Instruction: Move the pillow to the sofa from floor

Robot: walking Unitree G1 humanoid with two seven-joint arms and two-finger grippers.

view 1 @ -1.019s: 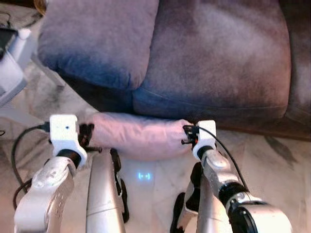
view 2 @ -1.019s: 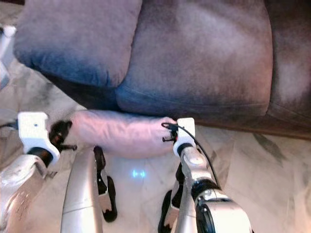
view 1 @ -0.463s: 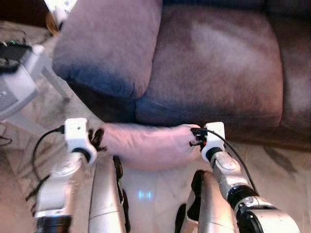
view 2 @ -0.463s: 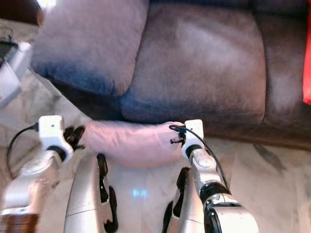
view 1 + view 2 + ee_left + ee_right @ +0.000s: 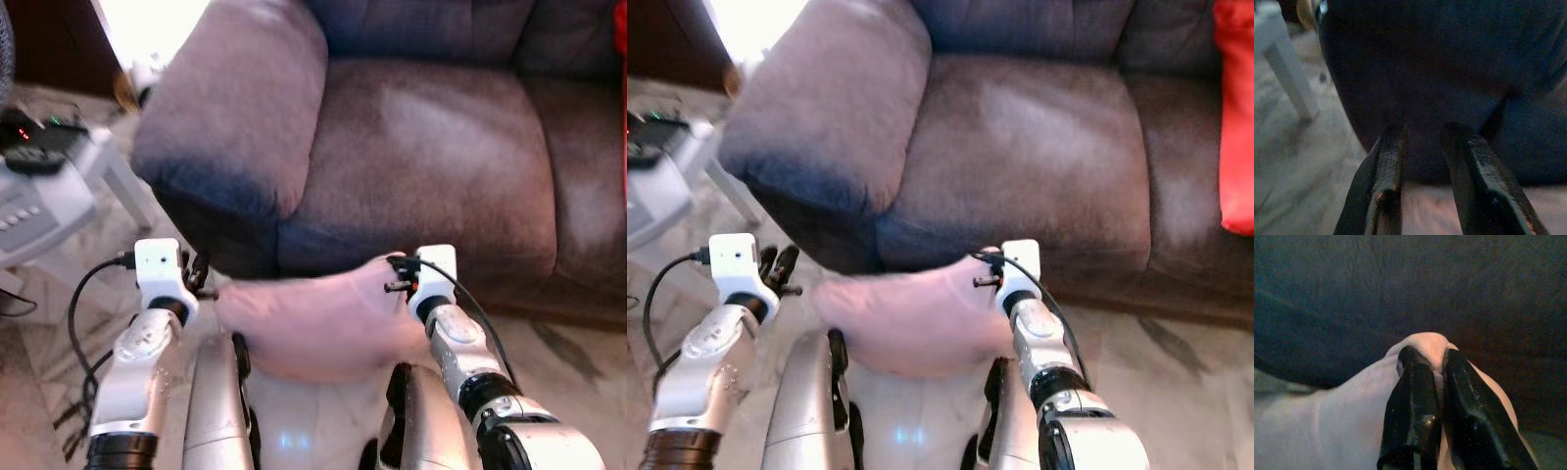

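— Since a second ago the pink pillow [image 5: 318,328] has come up off the floor; before, it lay flat along the foot of the sofa [image 5: 441,166], and its right end now rises against the sofa's front edge. The head camera has tipped up too, so more of the backrest shows.

— Go from the biggest thing down. How many of each?

— One brown sofa, with one fat armrest [image 5: 230,117] on the robot's left and one seat cushion beside it. One red cushion [image 5: 1236,117] at the far right of the seat. One marble floor [image 5: 578,343]. One white table [image 5: 49,196] left of the armrest, carrying one dark remote-like device [image 5: 34,157]; what it is exactly I cannot tell. One pillow. Two arms, two tools.

— Where is the pillow now?

— Hanging in front of the sofa base, between the two arms, below the seat cushion and not yet on it.

— And the right tool?

— The right tool [image 5: 1436,363] is pinched tight on the pillow's upper right corner, with pink fabric bunched between its two black fingers [image 5: 1413,406].

— The left one?

— The left tool [image 5: 1422,134] sits just beside the pillow's left end, under the armrest. Its fingers stand a little apart with nothing between them; the pillow's edge lies underneath them.
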